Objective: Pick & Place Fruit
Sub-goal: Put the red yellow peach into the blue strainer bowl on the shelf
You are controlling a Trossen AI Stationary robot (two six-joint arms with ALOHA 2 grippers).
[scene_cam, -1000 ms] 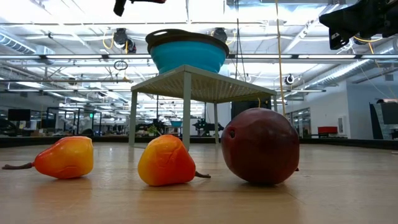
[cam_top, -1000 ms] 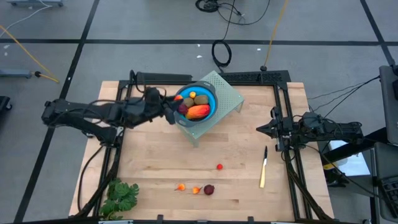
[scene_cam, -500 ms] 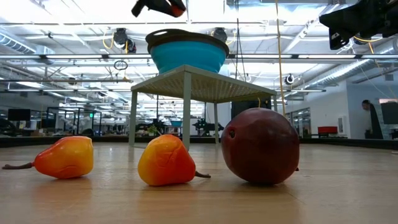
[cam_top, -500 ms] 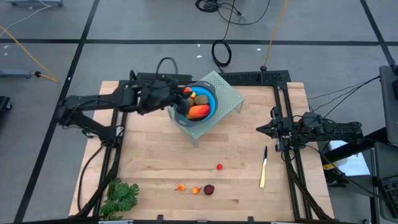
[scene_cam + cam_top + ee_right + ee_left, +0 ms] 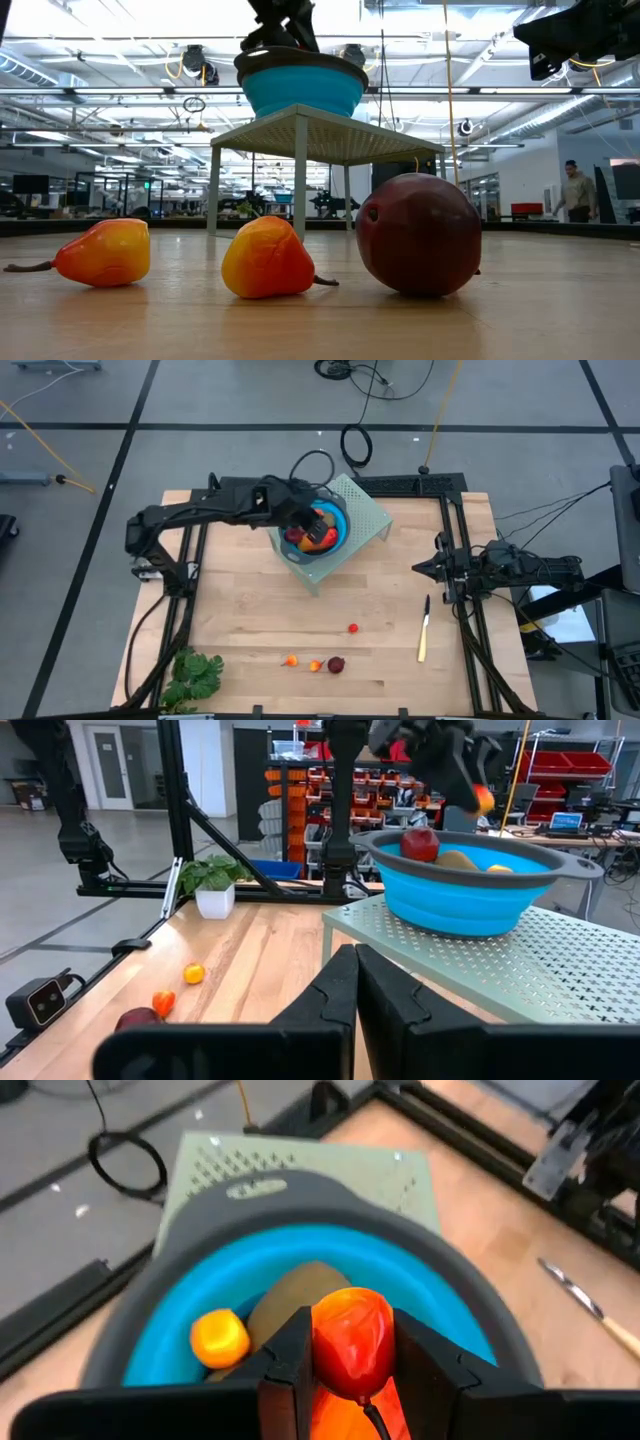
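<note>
One small red fruit (image 5: 352,1342) clamped between left jaws, above blue bowl (image 5: 440,1276), right jaws together.

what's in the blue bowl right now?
Blue bowl holds a small orange fruit, a brown-green oval and a dark red ball. Left gripper, holding a red fruit, partly covers a large red-orange one.

Blue bowl (image 5: 335,532) with grey rim, pale green perforated stand (image 5: 366,512), light wood tabletop (image 5: 250,620), glossy orange-red fruit (image 5: 353,1342) between dark fingers (image 5: 290,1360), yellow-handled knife (image 5: 423,630)
</note>
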